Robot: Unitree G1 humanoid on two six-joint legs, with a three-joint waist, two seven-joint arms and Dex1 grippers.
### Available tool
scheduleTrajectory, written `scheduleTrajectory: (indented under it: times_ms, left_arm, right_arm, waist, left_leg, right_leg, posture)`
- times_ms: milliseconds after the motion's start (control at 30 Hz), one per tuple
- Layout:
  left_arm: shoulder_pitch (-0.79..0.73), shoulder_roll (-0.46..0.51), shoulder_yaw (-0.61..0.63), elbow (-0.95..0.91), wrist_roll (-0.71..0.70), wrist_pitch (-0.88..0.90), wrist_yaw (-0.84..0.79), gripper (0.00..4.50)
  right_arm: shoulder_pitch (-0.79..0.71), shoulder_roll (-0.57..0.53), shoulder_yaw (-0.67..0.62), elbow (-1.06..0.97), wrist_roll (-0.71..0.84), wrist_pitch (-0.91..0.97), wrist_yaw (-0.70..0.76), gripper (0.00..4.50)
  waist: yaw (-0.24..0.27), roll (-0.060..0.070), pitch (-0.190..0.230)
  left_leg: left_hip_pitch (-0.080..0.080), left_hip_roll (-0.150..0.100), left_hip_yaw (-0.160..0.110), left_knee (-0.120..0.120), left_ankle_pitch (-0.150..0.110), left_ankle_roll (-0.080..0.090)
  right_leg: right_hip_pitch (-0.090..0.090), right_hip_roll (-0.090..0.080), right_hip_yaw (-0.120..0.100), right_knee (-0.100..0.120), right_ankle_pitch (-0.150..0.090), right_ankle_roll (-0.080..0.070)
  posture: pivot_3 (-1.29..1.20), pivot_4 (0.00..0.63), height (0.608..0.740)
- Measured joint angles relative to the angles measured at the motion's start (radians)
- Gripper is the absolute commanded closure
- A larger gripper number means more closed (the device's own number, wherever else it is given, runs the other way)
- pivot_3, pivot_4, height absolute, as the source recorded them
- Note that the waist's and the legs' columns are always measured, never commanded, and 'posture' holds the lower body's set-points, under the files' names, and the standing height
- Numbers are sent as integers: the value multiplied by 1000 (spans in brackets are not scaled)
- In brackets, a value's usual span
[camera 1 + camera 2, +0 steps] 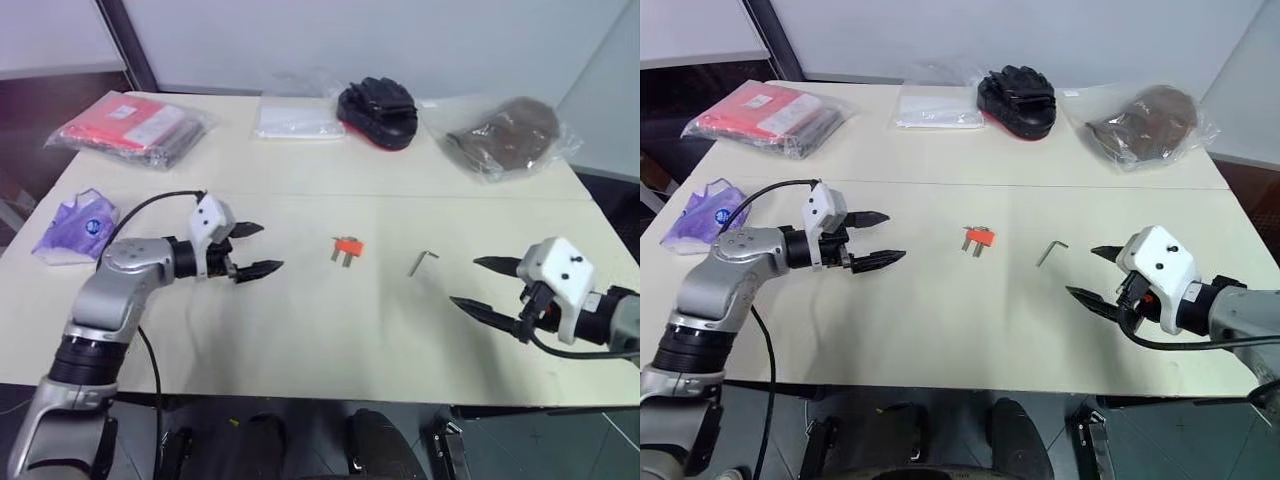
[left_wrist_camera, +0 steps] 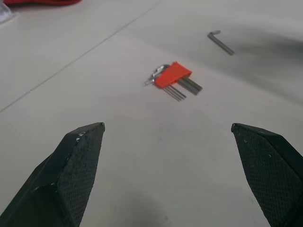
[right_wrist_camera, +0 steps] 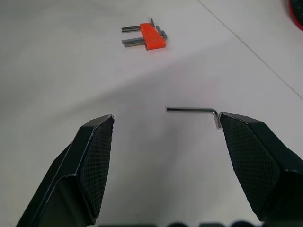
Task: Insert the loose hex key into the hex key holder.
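Nearest the head camera, the right gripper (image 1: 487, 285) hangs well above the near right of the pale bench (image 1: 300, 330), jaws wide apart and empty, pointing in toward the middle. Across from it the left gripper (image 1: 255, 249) reaches in from the left, jaws likewise spread on nothing. Between the two, both lying flat on the bench, are the hex key holder (image 1: 347, 247), an orange block with a few grey keys sticking out toward the robot, and, to its right and apart from it, the loose hex key (image 1: 421, 261). The right arm is plainly the nearer one to the loose key: in the right wrist view the key (image 3: 193, 111) lies just ahead of the fingertips (image 3: 97, 142), its long leg running crosswise to the line of the jaws, its short bent leg almost at the tip of one finger. A straight push forward would likely bring the jaws down astride it, though closing along the rod rather than across it looks awkward, so a wrist turn may be wanted. The holder sits nearer the left gripper, ahead of it in the left wrist view (image 2: 173, 75). Hard to make out: the holder's empty slot, and how many keys it carries. Bagged goods and a black glove at the bench's far edge play no part.
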Motion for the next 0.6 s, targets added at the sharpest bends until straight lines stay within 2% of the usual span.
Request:
scheduleTrajectory:
  times_ms: [600]
  left_arm:
    - [-29, -30, 1, -2, -26, 60, 18, 14]
  right_arm:
    - [-36, -2, -4, 0, 9, 22, -11, 776]
  waist:
    - [0, 0, 0]
  left_leg:
    - [-2, 0, 0, 1, 0, 0]
  right_leg:
    - [-2, 0, 0, 0, 0, 0]
  posture:
    - [0, 150, 740]
